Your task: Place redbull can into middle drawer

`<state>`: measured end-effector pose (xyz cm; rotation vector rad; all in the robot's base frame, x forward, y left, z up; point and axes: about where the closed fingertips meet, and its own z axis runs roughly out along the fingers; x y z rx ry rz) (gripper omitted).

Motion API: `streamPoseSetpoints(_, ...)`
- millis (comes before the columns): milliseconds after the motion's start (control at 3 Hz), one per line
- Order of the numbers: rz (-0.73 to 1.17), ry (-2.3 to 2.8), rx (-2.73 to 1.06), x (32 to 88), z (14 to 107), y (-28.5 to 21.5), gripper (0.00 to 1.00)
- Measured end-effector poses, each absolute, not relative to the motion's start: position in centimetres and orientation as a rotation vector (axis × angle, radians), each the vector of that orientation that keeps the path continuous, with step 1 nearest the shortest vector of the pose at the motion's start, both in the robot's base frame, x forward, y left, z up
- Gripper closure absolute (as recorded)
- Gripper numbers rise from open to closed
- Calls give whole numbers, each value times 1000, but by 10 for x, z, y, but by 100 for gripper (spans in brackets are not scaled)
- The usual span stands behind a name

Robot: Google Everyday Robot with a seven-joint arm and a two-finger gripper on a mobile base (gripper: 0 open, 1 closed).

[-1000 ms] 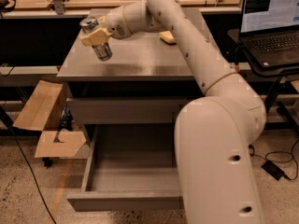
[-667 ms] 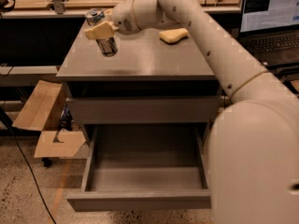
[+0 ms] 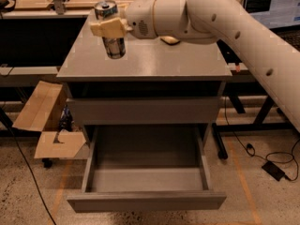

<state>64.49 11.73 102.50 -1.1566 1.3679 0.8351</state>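
The white arm [image 3: 243,29] is reaching in from the right across the bench [image 3: 159,62]. Below the bench's front edge, the drawer [image 3: 145,177] is standing pulled out, its grey floor showing. The gripper [image 3: 108,28] is hovering over the back left corner, its jaws clamping around the upright can [image 3: 114,47].
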Motion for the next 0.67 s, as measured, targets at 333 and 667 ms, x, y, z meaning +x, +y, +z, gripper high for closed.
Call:
streamPoseSetpoints(333, 810, 1367, -1103, 604, 1011, 104, 100)
streamPoseSetpoints(667, 806, 1426, -1103, 587, 976, 90, 100)
